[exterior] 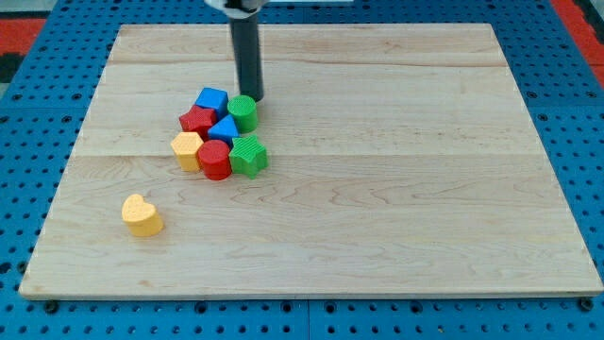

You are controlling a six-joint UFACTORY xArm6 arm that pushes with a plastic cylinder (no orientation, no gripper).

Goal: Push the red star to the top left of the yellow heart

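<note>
The red star [196, 120] lies on the left side of a tight cluster of blocks left of the board's middle. The yellow heart [142, 215] lies alone toward the view's bottom left, well below and left of the star. My tip [251, 97] stands at the cluster's top right, touching or just above the green cylinder [243, 112]. The star is about two block widths to the tip's left and slightly lower, with the blue cube [211, 100] between them.
The cluster also holds a blue triangular block [225, 129], a yellow hexagon-like block [187, 149], a red cylinder [214, 160] and a green star-like block [249, 155]. The wooden board [396, 189] lies on a blue pegboard [19, 189].
</note>
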